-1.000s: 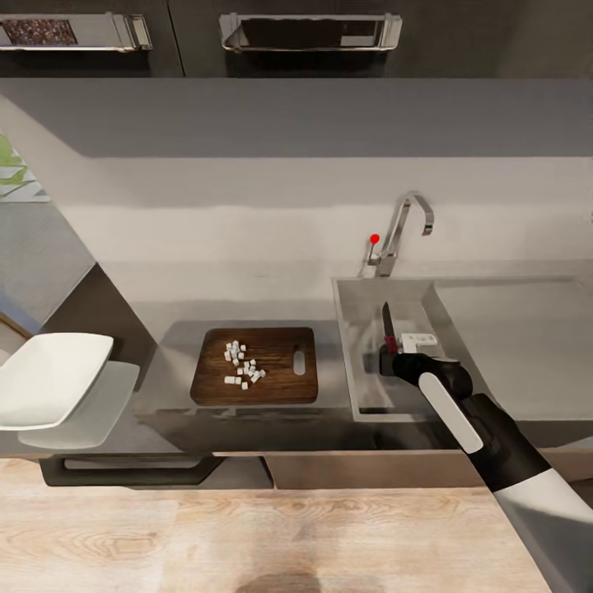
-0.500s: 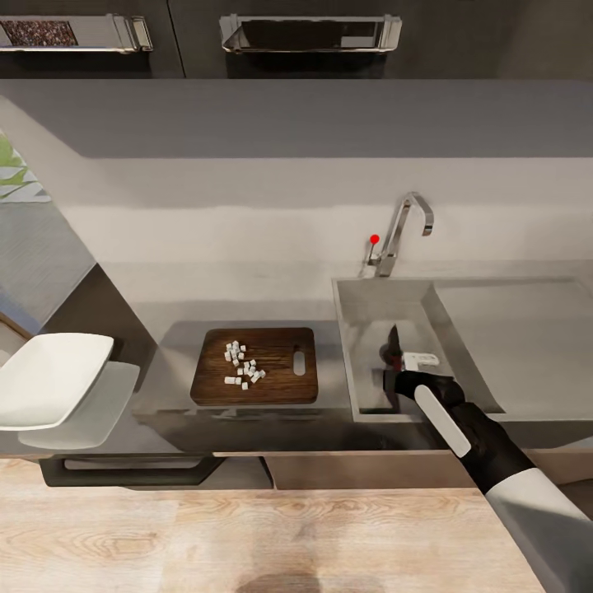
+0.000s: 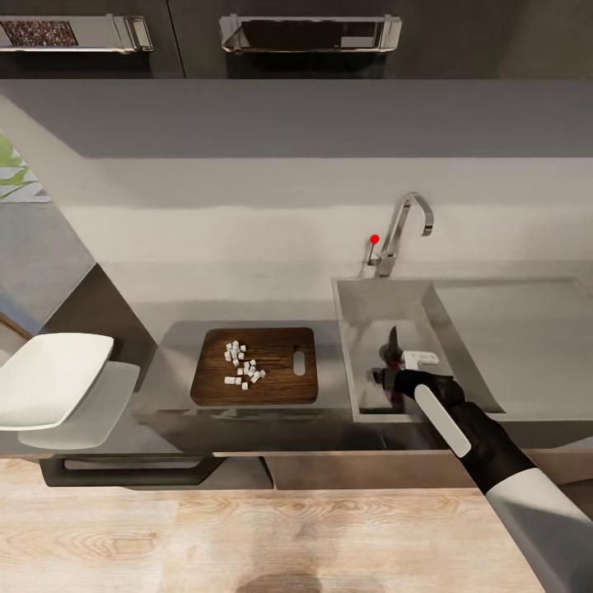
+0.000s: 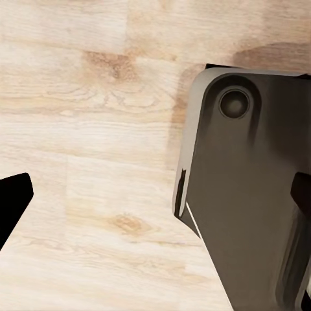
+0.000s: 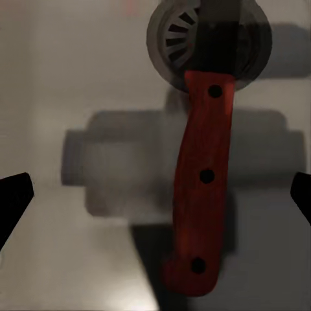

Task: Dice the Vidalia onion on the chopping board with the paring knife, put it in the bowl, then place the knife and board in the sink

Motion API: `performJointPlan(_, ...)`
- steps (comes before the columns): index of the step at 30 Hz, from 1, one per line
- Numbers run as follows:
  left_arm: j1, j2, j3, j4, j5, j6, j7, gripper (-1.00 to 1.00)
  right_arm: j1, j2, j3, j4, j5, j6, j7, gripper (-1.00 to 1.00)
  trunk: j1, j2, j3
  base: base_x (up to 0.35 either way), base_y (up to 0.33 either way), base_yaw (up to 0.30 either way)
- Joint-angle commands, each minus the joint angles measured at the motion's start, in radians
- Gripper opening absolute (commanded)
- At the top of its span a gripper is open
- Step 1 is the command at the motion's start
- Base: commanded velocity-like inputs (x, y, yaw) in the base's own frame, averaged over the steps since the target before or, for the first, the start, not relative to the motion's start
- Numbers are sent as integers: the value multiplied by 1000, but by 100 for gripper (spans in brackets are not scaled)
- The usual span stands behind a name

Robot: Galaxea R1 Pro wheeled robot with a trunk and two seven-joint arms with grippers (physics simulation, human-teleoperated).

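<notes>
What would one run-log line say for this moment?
right pincer: open over sink | paring knife: lying across drain | diced onion: on chopping board

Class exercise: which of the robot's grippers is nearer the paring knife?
Right. The right gripper hangs over the sink directly above the paring knife, jaws spread wide. The left wrist camera looks down at wooden floor, away from it.

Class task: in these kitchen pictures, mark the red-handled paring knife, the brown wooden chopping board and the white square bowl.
Red-handled paring knife (image 5: pixel 202 188): right wrist view, middle of the handle.
Brown wooden chopping board (image 3: pixel 276 380): head view, bare wood near its front edge.
White square bowl (image 3: pixel 49 380): head view, its inner surface.
</notes>
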Motion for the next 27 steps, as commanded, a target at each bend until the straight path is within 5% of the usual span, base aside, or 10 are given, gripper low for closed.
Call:
performJointPlan(1,0,1,-4,-2,5,-2,5,100,-1,-1,3,-3,-10,1,-10,100,1,-2,-1,0,0,0)
performJointPlan(16,0,1,-4,3,5,-2,5,100,2,-19,2,-261,-11,9,-23,100,1,-2,19,0,0,0)
performJointPlan(24,0,1,-4,13,5,-2,5,100,92,-44,0,-447,-9,-5,-31,100,1,-2,32,0,0,0)
performJointPlan(27,-1,1,-4,22,5,-2,5,100,125,-50,0,-483,-9,-85,-33,100,1,-2,37,0,0,0)
